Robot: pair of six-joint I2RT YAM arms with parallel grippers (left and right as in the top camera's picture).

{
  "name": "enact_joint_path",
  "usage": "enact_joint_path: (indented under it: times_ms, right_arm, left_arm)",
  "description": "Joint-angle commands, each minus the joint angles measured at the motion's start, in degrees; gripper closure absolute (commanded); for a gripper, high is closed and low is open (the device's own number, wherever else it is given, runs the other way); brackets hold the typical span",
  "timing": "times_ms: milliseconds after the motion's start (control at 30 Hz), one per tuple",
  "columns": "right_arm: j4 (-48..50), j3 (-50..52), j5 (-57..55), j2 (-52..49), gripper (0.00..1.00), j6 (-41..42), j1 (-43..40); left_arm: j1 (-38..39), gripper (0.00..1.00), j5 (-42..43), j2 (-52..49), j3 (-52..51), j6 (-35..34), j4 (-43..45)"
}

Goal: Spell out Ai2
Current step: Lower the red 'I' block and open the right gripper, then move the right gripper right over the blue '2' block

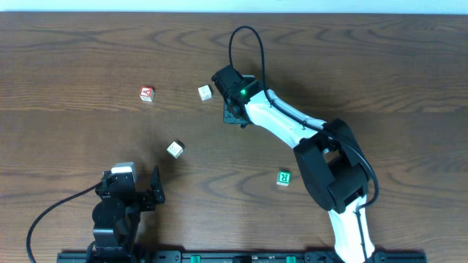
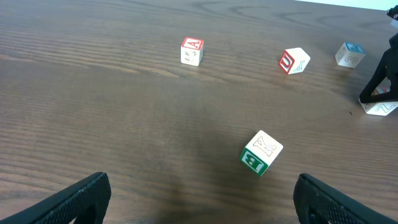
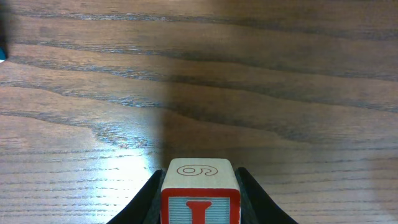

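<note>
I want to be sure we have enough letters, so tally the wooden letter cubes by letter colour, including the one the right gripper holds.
Red-lettered wooden cubes: 3
Green-lettered wooden cubes: 2
Blue-lettered wooden cube: 1
Total: 6

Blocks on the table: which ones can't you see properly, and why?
1. Held block, right wrist view: the bottom edge cuts off its red letter, and the right jaws cover its sides.
2. The same block, overhead view: hidden under the right jaws.
3. Blue-topped block, left wrist view: its markings are too small to read. The overhead view shows them no better.
</note>
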State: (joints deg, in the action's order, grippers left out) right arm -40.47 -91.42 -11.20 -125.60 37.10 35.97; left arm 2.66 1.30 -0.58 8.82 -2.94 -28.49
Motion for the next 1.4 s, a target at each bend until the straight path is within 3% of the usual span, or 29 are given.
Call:
enact_joint_path:
  times_ms: [0, 200, 500, 767, 967, 1000, 1100, 1167, 1200, 1267, 1367]
  right_arm:
    - [-0.3, 0.4, -0.3, 1.5, 0.73, 1.2, -0.5]
    - [-0.4, 0.4, -0.3, 1.5, 0.59, 1.2, -0.5]
    - [0.0, 0.4, -0.4, 1.5, 0.56, 1.2, -0.5]
    - [0.9, -0.2, -0.8, 5.7, 0.39, -1.3, -0.9]
    - [0.4, -0.5, -1.0, 12.5, 0.41, -4.0, -2.3]
    - [-0.1, -0.5, -1.0, 14.1, 0.47, -4.7, -2.5]
    - [-3.9, -0.5, -3.9, 18.8, 0.83, -5.9, -3.7]
    - [-7.8, -0.5, -6.9, 21.9, 0.91, -5.9, -4.8]
    - [-9.9, -0.5, -7.8, 23.3, 0.89, -5.8, -5.5]
    - [-13.2, -0.5, -8.1, 25.6, 0.72, -5.9, -7.0]
    - [-18.4, -0.5, -8.2, 27.3, 0.66, -5.2, -9.8]
  left_arm:
    - [-0.3, 0.05, 0.2, 0.3, -0.9, 0.2, 0.0]
    - [-0.3, 0.05, 0.2, 0.3, -0.9, 0.2, 0.0]
    - [-0.3, 0.05, 0.2, 0.3, -0.9, 0.2, 0.0]
    - [-0.3, 0.05, 0.2, 0.3, -0.9, 0.2, 0.0]
    - [-0.3, 0.05, 0.2, 0.3, -0.9, 0.2, 0.0]
    - [-0.3, 0.05, 0.2, 0.3, -0.9, 0.2, 0.0]
    - [-0.3, 0.05, 0.2, 0.3, -0.9, 0.2, 0.0]
    - [-0.3, 0.05, 0.2, 0.3, -0.9, 0.2, 0.0]
    - [-0.3, 0.05, 0.2, 0.3, -0.9, 0.2, 0.0]
    - [-0.3, 0.05, 0.2, 0.3, -0.9, 0.2, 0.0]
    - [-0.3, 0.05, 0.2, 0.3, -0.9, 0.2, 0.0]
